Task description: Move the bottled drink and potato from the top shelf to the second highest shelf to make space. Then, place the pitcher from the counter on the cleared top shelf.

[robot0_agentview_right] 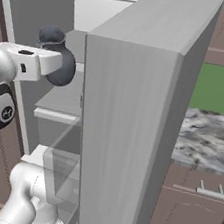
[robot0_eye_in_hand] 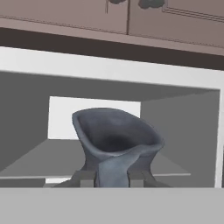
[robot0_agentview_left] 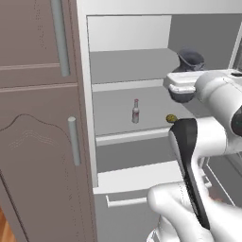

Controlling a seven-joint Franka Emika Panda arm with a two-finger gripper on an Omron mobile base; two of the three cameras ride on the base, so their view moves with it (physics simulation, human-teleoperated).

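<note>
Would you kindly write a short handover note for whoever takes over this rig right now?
Tool: shut on the pitcher, held at top shelf height in front of the open fridge.
Bottled drink and potato: both sit on the second highest shelf, bottle upright, potato to its right.
Done: both items moved down, pitcher lifted from the counter.
Left: set the pitcher on the top shelf, release, withdraw.

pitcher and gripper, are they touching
Touching. In the hand view the gripper has a finger pressed against each side of the pitcher handle, with no gap visible.
</note>
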